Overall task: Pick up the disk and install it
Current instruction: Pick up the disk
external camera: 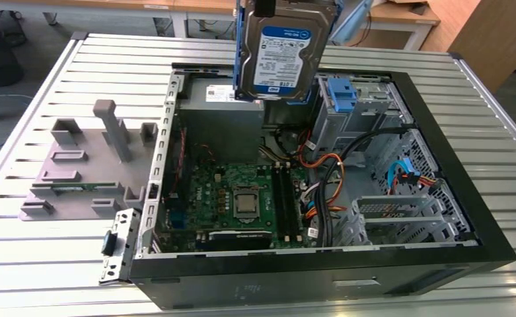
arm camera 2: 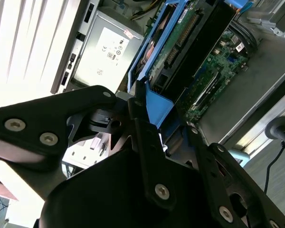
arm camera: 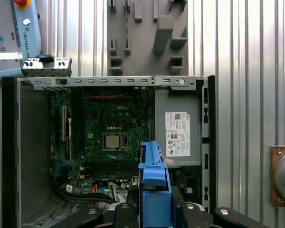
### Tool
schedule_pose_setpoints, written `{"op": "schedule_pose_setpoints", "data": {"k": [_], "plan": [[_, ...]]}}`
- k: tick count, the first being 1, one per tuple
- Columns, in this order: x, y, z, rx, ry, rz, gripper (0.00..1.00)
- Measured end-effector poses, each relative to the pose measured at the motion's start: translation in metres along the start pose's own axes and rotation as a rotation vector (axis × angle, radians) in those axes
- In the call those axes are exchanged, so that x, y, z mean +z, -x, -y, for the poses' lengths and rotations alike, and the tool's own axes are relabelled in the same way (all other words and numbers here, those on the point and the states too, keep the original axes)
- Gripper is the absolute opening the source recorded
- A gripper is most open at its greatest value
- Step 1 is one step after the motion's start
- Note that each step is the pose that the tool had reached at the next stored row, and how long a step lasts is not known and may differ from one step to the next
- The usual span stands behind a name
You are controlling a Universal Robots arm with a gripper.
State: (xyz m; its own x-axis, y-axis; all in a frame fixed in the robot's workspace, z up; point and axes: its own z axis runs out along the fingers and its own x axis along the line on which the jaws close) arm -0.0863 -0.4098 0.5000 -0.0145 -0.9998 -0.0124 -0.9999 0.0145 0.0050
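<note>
End effector: partly open and opening on the disk, but it's still carrying it. In the second wrist view the end effector (arm camera 2: 159, 116) sits on either side of the drive.
Disk: the disk (external camera: 284, 59) is up in the air, standing on edge with its white-and-blue label facing the exterior camera, not resting on anything.
Disk vs end effector: it hangs straight down from the grip, which takes it at its top end. One of the blue rails (arm camera: 154, 178) runs right out from the grip in the first wrist view.
Disk vs case: it hovers over the far end of the open case (external camera: 469, 218). From the exterior view its lower edge lines up between the grey power supply box (external camera: 222, 125) and the drive cage with the blue latch (external camera: 341, 92).
Inside the case: green motherboard (external camera: 231, 191) lying flat, with a bunch of cables (external camera: 328, 172) on the exterior view's right.
Surface: ribbed metal surface (external camera: 55, 264), with a grey holder plate (external camera: 73, 172) just beside the case on the exterior view's left.
</note>
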Motion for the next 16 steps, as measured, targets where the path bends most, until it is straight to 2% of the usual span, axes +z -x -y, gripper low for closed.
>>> {"op": "schedule_pose_setpoints", "data": {"k": [5, 11, 16], "plan": [[-0.0001, -0.0005, 0.0094, 0.0, 0.002, 0.0, 0.36], [0.0, -0.0006, 0.0099, 0.0, 0.002, 0.0, 0.36], [-0.0001, -0.0039, 0.0099, 0.0, 0.002, 0.0, 0.36]]}}
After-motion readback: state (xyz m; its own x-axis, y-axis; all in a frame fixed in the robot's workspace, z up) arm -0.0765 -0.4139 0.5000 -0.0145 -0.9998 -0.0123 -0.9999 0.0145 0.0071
